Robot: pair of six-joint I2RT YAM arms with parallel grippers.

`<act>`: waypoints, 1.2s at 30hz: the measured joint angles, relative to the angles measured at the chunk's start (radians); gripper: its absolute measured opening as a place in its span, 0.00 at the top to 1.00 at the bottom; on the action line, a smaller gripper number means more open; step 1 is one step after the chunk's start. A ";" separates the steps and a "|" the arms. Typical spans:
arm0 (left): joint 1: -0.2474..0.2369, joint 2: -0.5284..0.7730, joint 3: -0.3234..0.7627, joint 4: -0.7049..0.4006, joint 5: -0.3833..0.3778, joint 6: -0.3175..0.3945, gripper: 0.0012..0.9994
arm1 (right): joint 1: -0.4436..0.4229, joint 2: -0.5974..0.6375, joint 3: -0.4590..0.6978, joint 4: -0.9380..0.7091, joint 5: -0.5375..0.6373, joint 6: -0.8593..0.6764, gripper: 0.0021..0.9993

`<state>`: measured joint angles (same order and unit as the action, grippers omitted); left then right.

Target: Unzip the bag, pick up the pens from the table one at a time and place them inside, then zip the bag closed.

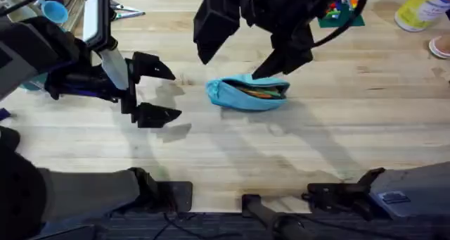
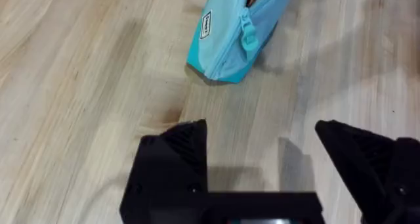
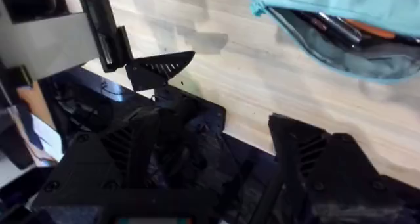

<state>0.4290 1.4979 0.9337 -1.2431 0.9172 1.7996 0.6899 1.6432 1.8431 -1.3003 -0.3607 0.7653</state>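
Two tools flank our light blue soft fabric pouch (image 1: 247, 93): left tool (image 1: 156, 92) spread beside its zipper-pull end, right tool (image 3: 216, 152) spread above.

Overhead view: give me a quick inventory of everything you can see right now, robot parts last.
bag: one, light blue, centre of the table, zipper open.
pens: several, orange and dark, inside the open bag; exact count unclear.
table: one, pale wood, under everything.
yellow bottle: one, far right corner.
blue cup: one, far left corner.
left gripper: one, black, open, left of the bag and apart from it.
right gripper: one, black, open, raised above the bag's far side.
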 joint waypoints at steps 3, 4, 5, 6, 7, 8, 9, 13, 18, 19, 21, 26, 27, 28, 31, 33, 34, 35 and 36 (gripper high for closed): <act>0.000 0.000 0.000 0.000 0.000 0.000 0.01 | 0.000 0.000 0.000 0.021 0.000 0.014 0.00; 0.000 0.000 0.000 0.001 0.000 0.000 0.01 | 0.000 0.000 0.000 0.022 0.000 0.016 0.00; 0.000 0.000 0.000 0.002 0.000 0.000 0.01 | 0.000 0.000 0.000 0.021 0.000 0.017 0.00; 0.000 0.000 0.000 0.002 0.000 0.000 0.01 | 0.000 0.000 0.000 0.022 0.002 0.016 0.00; 0.000 0.000 0.000 0.002 0.000 0.000 0.01 | 0.002 0.000 0.000 0.023 0.008 0.016 0.00; 0.000 0.000 0.000 0.002 0.000 0.000 0.01 | 0.007 0.000 0.000 0.023 0.023 0.016 0.00; 0.000 0.000 0.000 0.002 0.000 0.000 0.01 | 0.015 0.000 0.000 0.023 0.043 0.016 0.00; 0.000 0.000 0.000 0.002 0.000 0.000 0.01 | 0.090 0.000 0.000 0.027 0.168 0.028 0.00; 0.000 0.000 0.000 0.002 0.000 0.000 0.01 | 0.231 0.000 0.000 0.055 0.373 0.081 0.00; 0.000 0.000 0.000 0.002 0.000 0.000 0.01 | 0.257 0.000 0.000 0.063 0.414 0.096 0.00; 0.000 0.000 0.000 0.002 0.000 0.000 0.01 | 0.303 0.000 0.000 0.090 0.487 0.128 0.00; 0.000 0.000 0.000 0.002 0.000 0.000 0.01 | 0.354 0.007 -0.007 0.129 0.598 0.196 0.00; 0.000 0.000 0.000 0.002 0.000 0.000 0.01 | 0.354 0.011 -0.008 0.127 0.607 0.209 0.00; 0.000 0.000 0.000 0.002 0.000 0.000 0.01 | 0.354 0.019 -0.008 0.126 0.617 0.225 0.00; 0.000 0.000 0.000 0.002 0.000 0.000 0.01 | 0.354 0.047 -0.010 0.127 0.637 0.264 0.00; 0.000 0.000 0.000 0.002 0.000 0.000 0.01 | 0.358 0.066 -0.013 0.127 0.645 0.283 0.00; 0.000 0.000 0.000 0.002 0.000 0.000 0.01 | 0.361 0.076 -0.014 0.127 0.649 0.290 0.00; 0.000 0.000 0.000 0.002 0.000 0.000 0.01 | 0.365 0.085 -0.015 0.129 0.652 0.296 0.00; 0.000 0.000 0.000 0.002 0.000 0.000 0.01 | 0.370 0.092 -0.016 0.129 0.653 0.303 0.00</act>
<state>0.4290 1.4979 0.9337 -1.2413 0.9173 1.7996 1.0599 1.7353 1.8266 -1.1713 0.2924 1.0679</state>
